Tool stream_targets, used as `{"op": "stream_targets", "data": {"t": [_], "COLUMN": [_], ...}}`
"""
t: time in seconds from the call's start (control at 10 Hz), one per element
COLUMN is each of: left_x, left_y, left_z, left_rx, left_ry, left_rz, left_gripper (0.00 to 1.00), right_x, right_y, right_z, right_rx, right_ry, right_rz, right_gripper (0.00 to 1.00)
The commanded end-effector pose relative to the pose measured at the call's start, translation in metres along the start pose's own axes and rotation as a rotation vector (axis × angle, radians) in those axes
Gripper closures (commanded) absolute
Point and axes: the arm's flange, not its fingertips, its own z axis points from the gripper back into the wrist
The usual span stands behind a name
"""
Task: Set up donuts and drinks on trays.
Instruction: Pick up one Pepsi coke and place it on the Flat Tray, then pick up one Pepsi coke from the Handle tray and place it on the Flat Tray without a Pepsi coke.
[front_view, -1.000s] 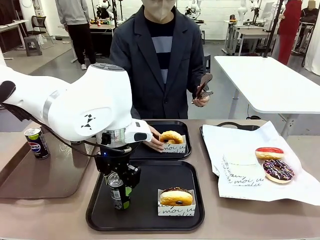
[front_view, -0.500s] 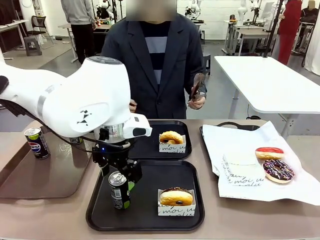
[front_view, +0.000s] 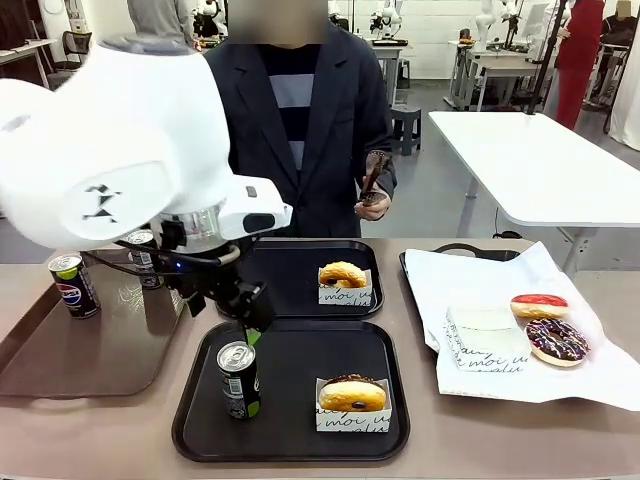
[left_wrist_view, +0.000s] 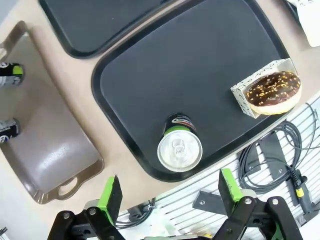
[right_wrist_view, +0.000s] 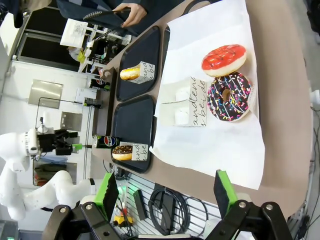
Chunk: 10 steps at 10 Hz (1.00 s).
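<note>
A dark Pepsi can (front_view: 238, 380) stands upright at the left of the near black tray (front_view: 300, 440). My left gripper (front_view: 248, 318) hangs open just above and behind it, apart from it. In the left wrist view the can's silver top (left_wrist_view: 179, 149) lies below my spread left gripper (left_wrist_view: 170, 190). A chocolate donut in a printed sleeve (front_view: 352, 395) sits at the tray's right. The far black tray (front_view: 290, 300) carries a plain golden donut in a sleeve (front_view: 343, 275). My right gripper (right_wrist_view: 165, 190) is open and empty, high up, short of the white paper, with both trays far off.
A brown tray (front_view: 60, 360) at the left holds two more cans (front_view: 73, 285) (front_view: 140, 255). On white paper (front_view: 500, 380) at the right lie a red-iced donut (front_view: 538, 305) and a sprinkled chocolate donut (front_view: 556, 340). The person across holds tongs (front_view: 372, 180) at chest height.
My left gripper opened, let go of the can on the near tray and lifted up and back. The person's hand left the far tray's donut and drew back.
</note>
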Motion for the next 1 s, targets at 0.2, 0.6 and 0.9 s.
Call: {"op": "stream_targets", "data": {"t": [0.2, 0.6, 0.9], "left_x": [0.000, 0.012, 0.035], "left_y": [0.000, 0.037, 0.153], "left_z": [0.000, 0.009, 0.035], "left_rx": [0.000, 0.018, 0.065], "left_ry": [0.000, -0.068, -0.177], "left_rz": [0.000, 0.135, 0.475], "left_gripper": [0.00, 0.00, 0.00], "right_x": [0.003, 0.003, 0.003], "right_y": [-0.001, -0.001, -0.001], "right_z": [-0.001, -0.001, -0.001], "right_rx": [0.031, 0.031, 0.031], "right_ry": [-0.023, -0.023, -0.023], "right_rz": [0.018, 0.018, 0.018], "right_gripper": [0.00, 0.00, 0.00]}}
